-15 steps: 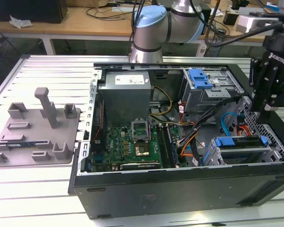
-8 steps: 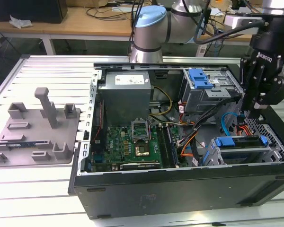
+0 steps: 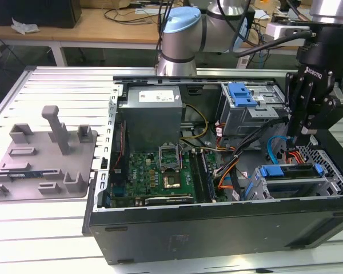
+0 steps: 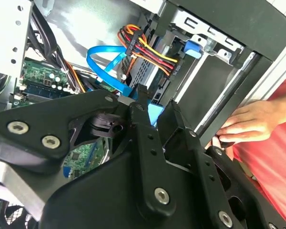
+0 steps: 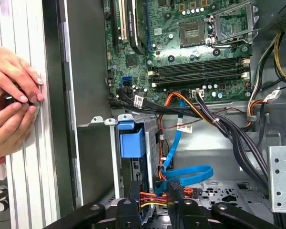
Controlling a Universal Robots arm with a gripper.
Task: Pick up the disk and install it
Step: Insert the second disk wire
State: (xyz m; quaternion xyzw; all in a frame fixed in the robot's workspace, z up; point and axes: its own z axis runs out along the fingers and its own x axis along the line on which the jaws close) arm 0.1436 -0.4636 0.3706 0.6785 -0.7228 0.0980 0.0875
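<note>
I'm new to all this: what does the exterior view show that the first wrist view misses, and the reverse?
Exterior view alone: the grey parts tray beside the computer case, and the grey power-supply box. First wrist view alone: a person's hands at the case's edge. Both: the motherboard, the orange and blue cables, and the gripper over the drive bay.
</note>
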